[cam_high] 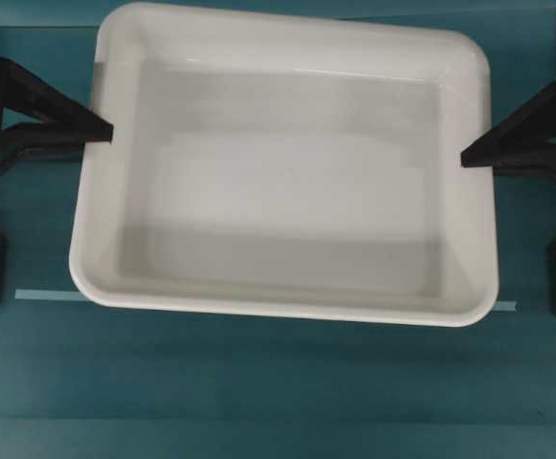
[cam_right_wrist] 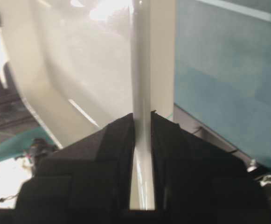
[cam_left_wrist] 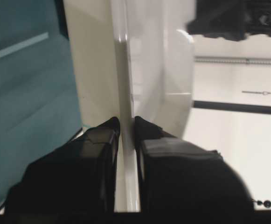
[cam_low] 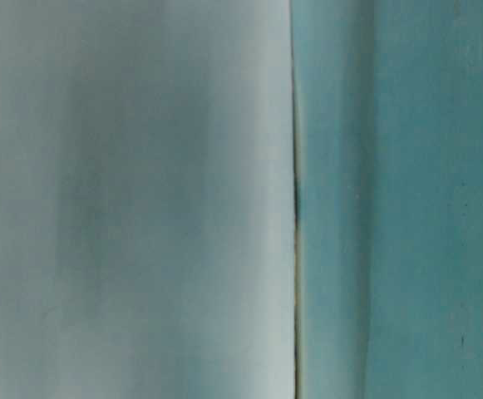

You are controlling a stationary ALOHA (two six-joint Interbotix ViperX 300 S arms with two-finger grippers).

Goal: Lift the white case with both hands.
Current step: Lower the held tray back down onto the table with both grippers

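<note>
Left gripper [cam_high: 108,132] and right gripper [cam_high: 466,158] each pinched narrow on opposite side rims of the white case [cam_high: 287,287], spanning centre of the teal table [cam_high: 258,402]; lift step apparently underway, next calls for raising both evenly, keeping level.

Glossy smooth plastic white case [cam_high: 287,191]; matt teal tabletop [cam_high: 258,392].

White case [cam_high: 287,206] showing plain, unpatterned white with grey interior shading; left hand [cam_high: 103,132] and right hand [cam_high: 471,158] appearing matte black; desk [cam_high: 258,392] displaying uniform teal, crossed by a pale tape strip [cam_high: 50,295].
</note>
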